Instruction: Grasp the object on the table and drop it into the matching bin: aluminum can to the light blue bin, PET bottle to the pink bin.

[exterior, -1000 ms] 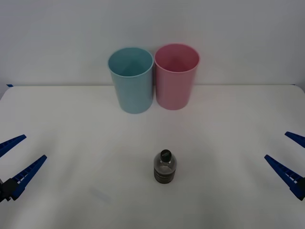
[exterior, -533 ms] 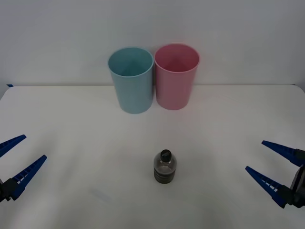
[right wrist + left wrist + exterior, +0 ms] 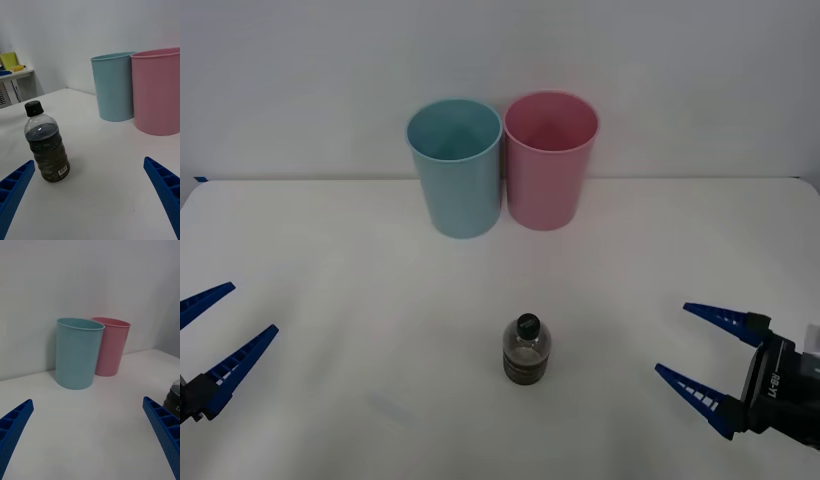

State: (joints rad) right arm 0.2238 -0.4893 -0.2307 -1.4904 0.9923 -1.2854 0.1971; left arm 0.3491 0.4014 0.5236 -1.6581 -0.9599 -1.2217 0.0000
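Spreading wide and flat, the white table point(image 3: 360, 300) fills the lower part of the front view and ends at a plain pale wall. At its far edge the light blue bin point(image 3: 455, 166) and the pink bin point(image 3: 549, 159) stand upright and side by side, their rims touching or nearly so, blue on the left. The bottle point(image 3: 527, 350) stands upright near the middle of the table, well in front of the bins, with its black cap on and dark liquid inside.

The right gripper point(image 3: 705, 360) hangs low over the table to the right of the bottle, apart from it, jaws spread and holding nothing. The left gripper point(image 3: 215, 332) sits at the left edge, well apart from the bottle, jaws likewise spread and empty.

The right wrist view adds a corner of the room: a pale side table point(image 3: 15, 75) with yellow things on it, behind the bottle point(image 3: 46, 143). It also shows the label print near the bottle's base. In the left wrist view, a dark sliver of the bottle point(image 3: 173, 397) shows beside one blue finger point(image 3: 163, 431), with both bins beyond.
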